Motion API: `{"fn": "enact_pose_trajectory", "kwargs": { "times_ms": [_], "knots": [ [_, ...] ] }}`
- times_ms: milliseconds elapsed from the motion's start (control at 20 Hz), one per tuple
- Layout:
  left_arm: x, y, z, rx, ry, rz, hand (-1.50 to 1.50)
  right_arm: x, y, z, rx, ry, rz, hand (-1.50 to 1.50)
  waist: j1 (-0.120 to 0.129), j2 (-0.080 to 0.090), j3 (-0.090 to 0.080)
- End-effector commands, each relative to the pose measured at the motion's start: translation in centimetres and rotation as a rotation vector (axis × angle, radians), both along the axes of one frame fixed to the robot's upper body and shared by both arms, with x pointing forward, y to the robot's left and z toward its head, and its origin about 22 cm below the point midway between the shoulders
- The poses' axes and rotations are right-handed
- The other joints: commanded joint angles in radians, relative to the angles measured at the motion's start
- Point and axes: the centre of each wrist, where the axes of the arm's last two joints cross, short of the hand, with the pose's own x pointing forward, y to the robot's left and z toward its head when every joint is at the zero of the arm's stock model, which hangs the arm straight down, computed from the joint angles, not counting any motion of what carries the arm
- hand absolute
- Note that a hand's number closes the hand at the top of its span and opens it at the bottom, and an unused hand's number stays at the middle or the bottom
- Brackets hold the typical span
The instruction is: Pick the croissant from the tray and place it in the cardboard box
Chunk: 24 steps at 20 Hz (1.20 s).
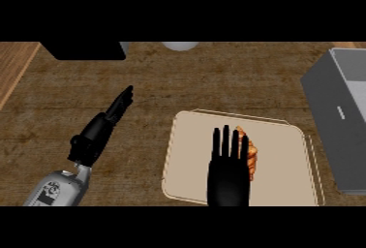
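**Over the tray: right hand flat above the croissant**

On the desk point(178, 82), right of centre, lies a beige tray point(286, 160) with rounded corners. The croissant point(251, 154) rests on it, near the tray's middle, lying lengthwise. The right hand point(229, 169) comes in from the lower edge and covers the croissant's left side. Its fingers are straight and slightly spread, and they are curled round nothing. I cannot tell whether they touch the pastry. The left hand point(107, 121) is over bare desk, well left of the tray, its fingers straight and together, pointing up and to the right, holding nothing. A grey open-topped box point(332, 121) stands at the right edge, just beside the tray. A black object point(82, 51) and a pale round thing point(178, 46) sit along the far edge.
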Motion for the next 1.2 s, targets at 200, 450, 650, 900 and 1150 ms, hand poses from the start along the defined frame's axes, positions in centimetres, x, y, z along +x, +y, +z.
{"fn": "enact_pose_trajectory", "kwargs": {
  "times_ms": [200,450,650,900,1150],
  "knots": [
    [0.2,-0.5,-0.2,-0.004,-0.004,0.004,0.00,1.6,1.5,-1.3,-0.097,0.080,-0.202,-1.50,0.005,0.002,0.002],
    [0.6,-0.2,-0.3,0.001,-0.008,0.007,0.00,3.3,-0.6,-3.4,-0.076,0.060,-0.186,-1.50,0.001,0.002,0.002],
    [-0.7,1.2,-0.4,-0.007,-0.016,-0.002,0.00,4.2,-1.4,-2.9,-0.105,0.041,-0.162,-1.50,0.003,0.002,0.002],
    [1.4,-0.4,0.3,-0.006,-0.004,0.004,0.00,3.5,0.2,-3.6,-0.128,0.060,-0.162,-1.50,0.001,0.003,0.002],
    [0.2,-2.1,-1.1,-0.006,0.001,-0.010,0.00,4.5,-0.1,-4.7,-0.124,0.121,-0.196,-1.50,0.005,0.004,0.002]
  ]
}}
